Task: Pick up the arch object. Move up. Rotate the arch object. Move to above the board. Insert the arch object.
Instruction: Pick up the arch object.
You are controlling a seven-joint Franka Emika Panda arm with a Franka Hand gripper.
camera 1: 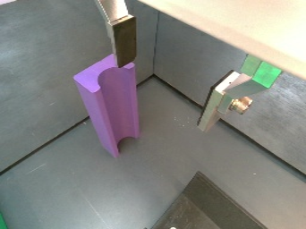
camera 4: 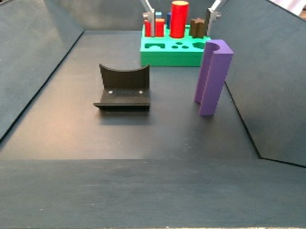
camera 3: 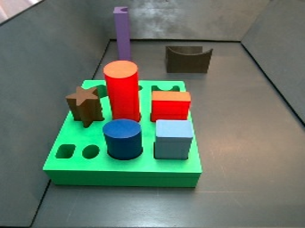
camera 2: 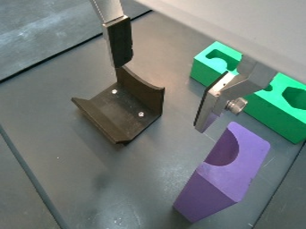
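The gripper (camera 1: 180,76) is seen with fingers (camera 1: 124,40) spread apart and nothing held. The arch object (camera 1: 110,106) stands upright just below one finger, outside the gap, well apart from the board (camera 3: 125,147). The gap should be centred over its narrow sides before closing.

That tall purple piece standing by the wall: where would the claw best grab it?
Near the top of the arch object, coming straight down. It stands upright and apart from the fixture, and it is narrow one way, so the open tool could probably close across those flat narrow sides. The grooved face seems less suited.
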